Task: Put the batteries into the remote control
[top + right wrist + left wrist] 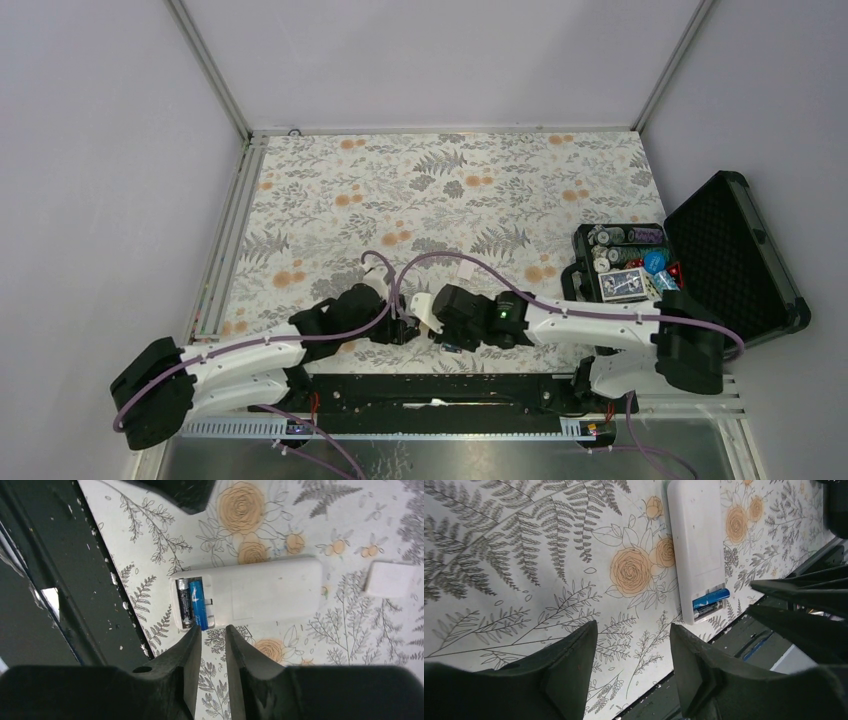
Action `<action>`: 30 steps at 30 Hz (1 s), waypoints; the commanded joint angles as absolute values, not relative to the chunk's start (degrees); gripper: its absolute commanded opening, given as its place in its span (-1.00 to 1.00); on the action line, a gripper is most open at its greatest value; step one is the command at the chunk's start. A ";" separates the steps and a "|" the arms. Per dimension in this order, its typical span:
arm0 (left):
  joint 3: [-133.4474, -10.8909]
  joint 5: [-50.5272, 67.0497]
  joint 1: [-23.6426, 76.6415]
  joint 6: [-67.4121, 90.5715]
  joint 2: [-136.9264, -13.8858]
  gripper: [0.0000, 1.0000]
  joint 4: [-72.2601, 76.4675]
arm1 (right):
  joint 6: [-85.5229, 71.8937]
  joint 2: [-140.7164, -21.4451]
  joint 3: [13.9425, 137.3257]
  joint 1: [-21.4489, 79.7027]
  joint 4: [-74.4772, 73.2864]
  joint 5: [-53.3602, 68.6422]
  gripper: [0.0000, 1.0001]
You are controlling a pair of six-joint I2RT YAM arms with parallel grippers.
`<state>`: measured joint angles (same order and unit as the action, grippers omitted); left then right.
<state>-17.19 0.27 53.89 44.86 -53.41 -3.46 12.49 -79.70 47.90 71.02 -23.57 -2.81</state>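
The remote control lies back up on the flowered cloth, its compartment open at the end nearest the table's front edge. Two batteries lie side by side in that compartment, one showing blue and one showing dark. My right gripper hovers just short of that end, narrowly open with nothing between its fingers. The left wrist view shows the remote control with a blue battery at its near end. My left gripper stands open and empty beside it. From above, both grippers meet around the remote control.
A small white square cover lies on the cloth beyond the remote's far end. A black case holding chips and cards stands open at the right, its lid raised. The dark front rail runs close beside the compartment end.
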 commanded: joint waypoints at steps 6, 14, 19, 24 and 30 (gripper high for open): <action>-17.83 6.90 54.00 44.99 -58.56 0.06 5.02 | -9.89 -68.18 44.27 71.41 -17.69 -12.21 -0.33; -18.10 11.38 55.74 46.60 -64.69 -0.21 11.64 | -24.78 -64.64 40.54 71.36 -17.64 -17.37 -0.30; -18.23 11.34 56.16 47.24 -67.96 -0.50 13.10 | -29.02 -63.63 37.52 71.28 -15.93 -18.98 -0.35; -19.12 12.22 56.87 47.55 -70.92 -0.70 14.53 | -31.88 -64.21 36.10 71.29 -14.90 -19.65 -0.41; -19.97 12.56 57.21 47.64 -74.89 -0.83 16.37 | -34.95 -64.97 35.08 71.35 -14.66 -21.31 -0.42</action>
